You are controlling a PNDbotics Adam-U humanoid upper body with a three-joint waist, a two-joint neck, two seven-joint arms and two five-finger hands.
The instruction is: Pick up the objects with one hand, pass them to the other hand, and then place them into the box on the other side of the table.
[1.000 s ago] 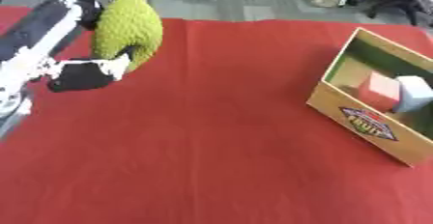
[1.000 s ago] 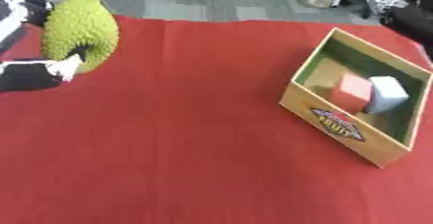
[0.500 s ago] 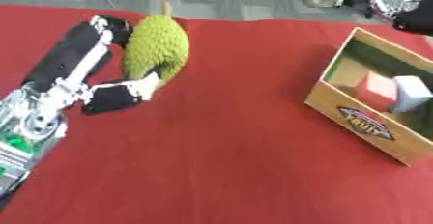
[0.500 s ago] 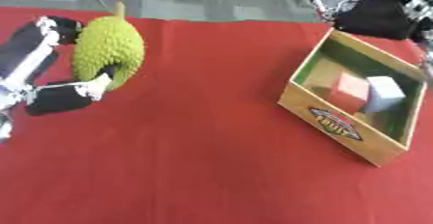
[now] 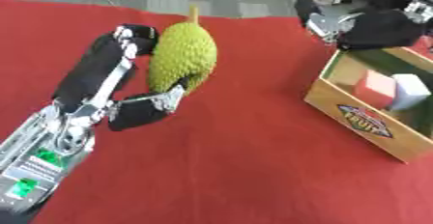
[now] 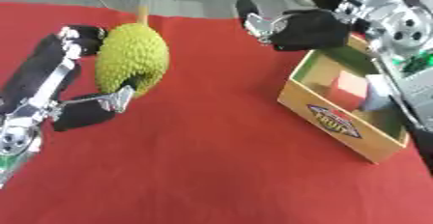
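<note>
Left hand [image 5: 127, 97] curled round spiky green durian-shaped fruit [image 5: 182, 56], held above red tablecloth [image 5: 228, 160], carried rightward since a second ago. Right hand [image 6: 292, 27], at far right edge earlier, now come beside open wooden box [image 6: 338, 121], fingers partly curled, empty. Handover judged imminent.

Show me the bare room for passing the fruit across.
Free: red cloth between the left robot hand holding the fruit and the box, plus the near side. Crowded: the box's far corner, where the right robot hand hovers.

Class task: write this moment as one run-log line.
left hand: shut on durian, lifted | right hand: open, above box | handover: pending
</note>
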